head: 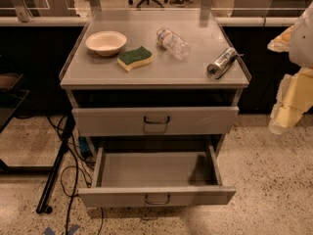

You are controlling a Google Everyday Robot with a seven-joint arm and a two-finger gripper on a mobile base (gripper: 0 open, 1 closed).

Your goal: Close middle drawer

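Observation:
The middle drawer (156, 196) of the grey metal cabinet stands pulled far out toward me. Its shallow grey tray (154, 169) is empty, and its wide flat front carries a small loop handle (157, 199). The upper drawer (155, 120), with a darker handle, sits above it and is nearly pushed in. The lowest drawer is hidden under the open one. My gripper (282, 117) hangs at the right edge of the view. It is to the right of the cabinet, higher than its top, and touches nothing.
On the cabinet top (98, 72) lie a cream bowl (106, 42), a green and yellow sponge (134, 58), a plastic bottle (173, 43) on its side and a metal can (221, 62) on its side. A black stand leg (55, 173) and cables lie on the floor at left.

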